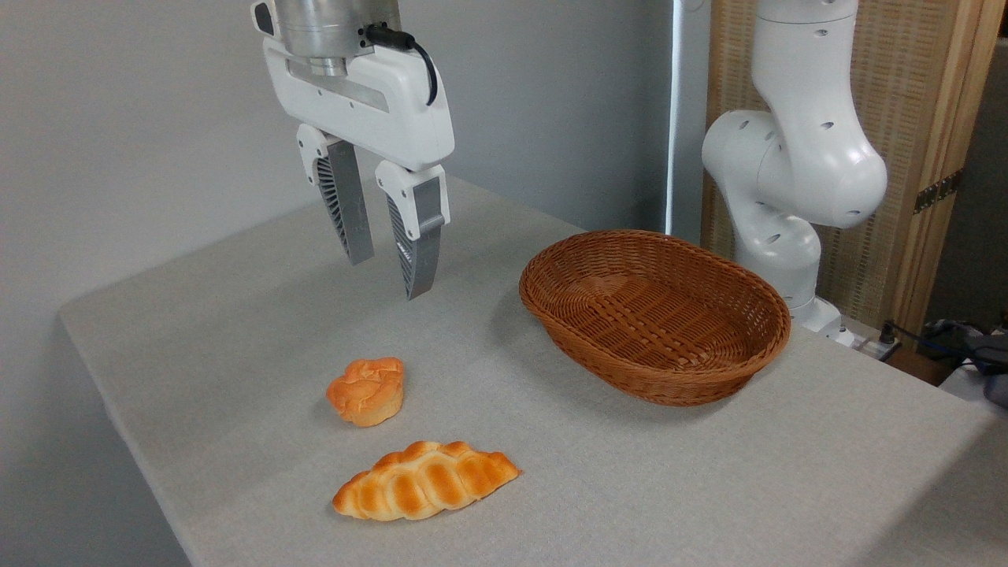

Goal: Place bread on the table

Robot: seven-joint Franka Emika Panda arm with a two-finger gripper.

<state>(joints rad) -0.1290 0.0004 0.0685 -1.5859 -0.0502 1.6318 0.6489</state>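
The bread [426, 481], a long braided golden-brown loaf, lies flat on the grey cloth table [260, 315] near its front edge. My gripper [386, 277] hangs open and empty in the air, well above and behind the loaf. Nothing sits between its two grey ribbed fingers [416, 244]. The gripper stands to the left of the basket and touches nothing.
A small round orange bun [367, 390] sits on the cloth just behind the loaf. A brown oval wicker basket [736, 311] stands empty to the right. The arm's white base [787, 181] rises behind the basket. The table's left edge and rounded corner lie near the bun.
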